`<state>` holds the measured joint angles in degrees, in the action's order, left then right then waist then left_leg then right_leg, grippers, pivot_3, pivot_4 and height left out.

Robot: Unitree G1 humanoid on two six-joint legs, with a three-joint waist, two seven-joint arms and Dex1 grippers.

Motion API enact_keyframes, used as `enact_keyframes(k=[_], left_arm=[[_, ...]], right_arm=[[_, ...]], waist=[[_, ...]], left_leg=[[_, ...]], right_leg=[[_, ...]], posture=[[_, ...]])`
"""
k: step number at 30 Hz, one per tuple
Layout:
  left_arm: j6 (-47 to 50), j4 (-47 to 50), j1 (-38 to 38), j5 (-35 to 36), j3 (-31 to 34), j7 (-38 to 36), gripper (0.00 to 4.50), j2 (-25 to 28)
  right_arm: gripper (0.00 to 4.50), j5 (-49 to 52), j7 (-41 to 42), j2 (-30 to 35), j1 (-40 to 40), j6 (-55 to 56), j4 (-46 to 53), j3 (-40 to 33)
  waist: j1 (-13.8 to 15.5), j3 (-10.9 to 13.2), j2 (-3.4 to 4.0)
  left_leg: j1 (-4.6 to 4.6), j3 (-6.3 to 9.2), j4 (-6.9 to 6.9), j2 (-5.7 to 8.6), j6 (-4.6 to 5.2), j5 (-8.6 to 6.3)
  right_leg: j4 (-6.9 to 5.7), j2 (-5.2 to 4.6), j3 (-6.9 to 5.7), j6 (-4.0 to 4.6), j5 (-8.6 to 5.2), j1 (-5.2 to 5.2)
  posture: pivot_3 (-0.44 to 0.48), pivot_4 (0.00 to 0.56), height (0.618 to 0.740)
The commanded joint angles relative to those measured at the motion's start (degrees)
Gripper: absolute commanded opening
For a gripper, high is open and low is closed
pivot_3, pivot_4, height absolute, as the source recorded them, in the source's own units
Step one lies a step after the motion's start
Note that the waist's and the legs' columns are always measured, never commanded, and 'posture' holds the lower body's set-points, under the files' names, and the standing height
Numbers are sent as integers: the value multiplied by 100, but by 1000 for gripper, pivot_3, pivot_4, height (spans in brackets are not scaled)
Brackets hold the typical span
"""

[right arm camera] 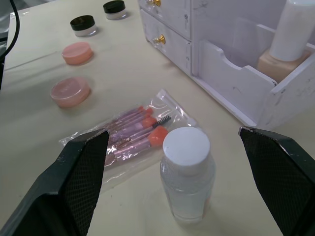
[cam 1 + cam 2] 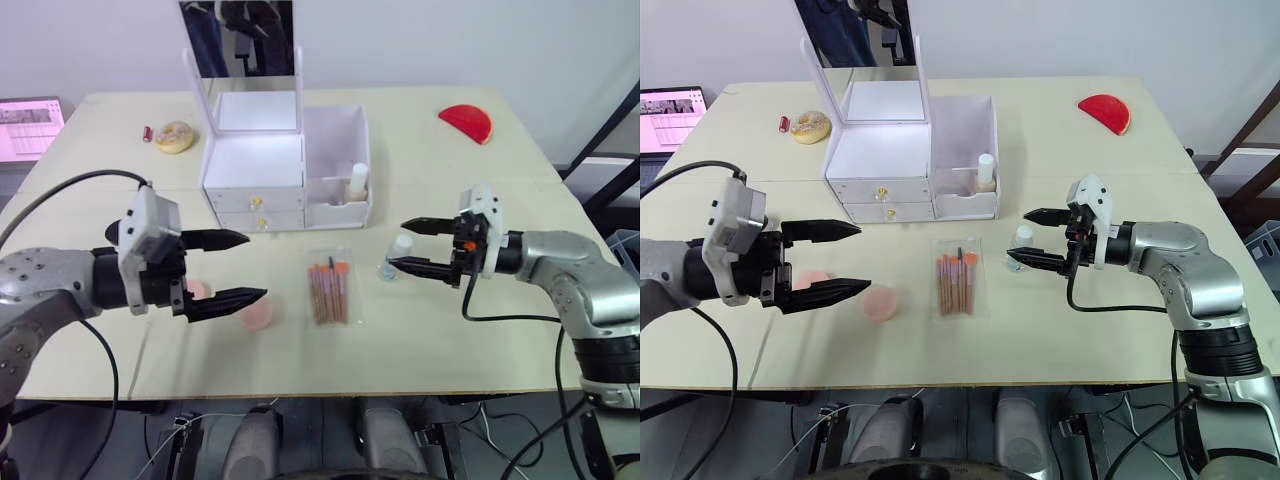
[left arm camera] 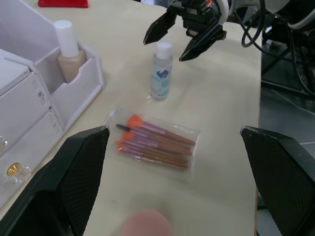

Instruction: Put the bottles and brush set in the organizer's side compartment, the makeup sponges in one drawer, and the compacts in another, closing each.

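Note:
The white organizer (image 2: 256, 172) stands at mid-table with a mirror on top, both gold-knobbed drawers shut. A beige bottle (image 2: 357, 182) stands in its side compartment (image 2: 336, 205). A clear bottle with a white cap (image 2: 398, 255) stands upright on the table between the fingertips of my right gripper (image 2: 394, 245), which is open and not touching it. The brush set (image 2: 330, 290) lies flat in its clear bag left of that bottle. Two pink compacts (image 2: 257, 315) (image 1: 77, 52) lie near my left gripper (image 2: 257, 266), open and hovering above them.
Two small black-lidded jars (image 1: 82, 25) sit left of the organizer. A yellowish round puff (image 2: 176, 137) and a small red item (image 2: 147, 132) lie at the far left. A red half-round piece (image 2: 466, 122) lies at the far right. A laptop (image 2: 28, 126) sits beyond the table's left edge.

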<state>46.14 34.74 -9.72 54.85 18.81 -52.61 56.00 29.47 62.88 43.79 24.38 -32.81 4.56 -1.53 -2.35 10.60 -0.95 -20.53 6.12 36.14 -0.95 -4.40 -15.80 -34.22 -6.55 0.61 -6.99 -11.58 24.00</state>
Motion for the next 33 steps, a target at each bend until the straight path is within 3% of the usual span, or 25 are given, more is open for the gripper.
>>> enact_keyframes(k=[1, 6, 7, 18, 24, 28, 33], left_arm=[[-6, 128, -63, 96, 45, 28, 4500, 65], [-15, 108, -28, 101, 54, 45, 4500, 83], [-17, 106, -18, 99, 57, 46, 4500, 85], [-44, 43, 47, 62, 88, 15, 4500, 102], [-100, -92, 31, -33, 54, -27, 4500, 113], [-130, -186, -9, -83, 63, -40, 4500, 100], [-151, -312, -51, -127, 187, 0, 4500, 112]], right_arm=[[3224, 0, 3, -34, 22, 121, 50, -82], [773, 19, -2, -42, 22, 168, 21, -82], [667, 22, -3, -45, 22, 177, 19, -83], [667, 292, 16, -43, 470, -59, 251, -154], [667, 196, -239, -458, 2301, -640, -317, 270], [667, -141, -439, -1001, 3581, -796, -1499, 561], [667, -705, -308, -1590, 4555, -130, -2969, 865]], waist=[[0, 0, 0], [0, 0, 0], [0, 0, 0], [-10, 1, 2], [-45, 3, 5], [-11, 3, 3], [-13, 2, 2]], left_leg=[[0, 0, 0, 0, 0, 0], [0, 0, 0, 0, 0, 0], [1, 0, 0, 0, 0, 0], [1, 0, 0, 0, 0, 0], [7, 1, -4, -1, 0, 0], [-2, 5, -8, -1, 0, 0], [-33, 4, -4, 0, 0, 0]], right_leg=[[0, 0, 0, 0, 0, 0], [0, 0, 0, 0, 0, 0], [0, 0, 0, 0, 0, 0], [0, 0, 0, 0, 0, 0], [-3, 5, 2, 1, 0, 3], [1, 7, 2, 1, 0, 7], [11, 6, 1, 0, 2, 28]], posture=[[0, 150, 739], [0, 150, 739], [0, 150, 739], [0, 150, 739], [0, 150, 739], [0, 150, 739], [0, 150, 739]])
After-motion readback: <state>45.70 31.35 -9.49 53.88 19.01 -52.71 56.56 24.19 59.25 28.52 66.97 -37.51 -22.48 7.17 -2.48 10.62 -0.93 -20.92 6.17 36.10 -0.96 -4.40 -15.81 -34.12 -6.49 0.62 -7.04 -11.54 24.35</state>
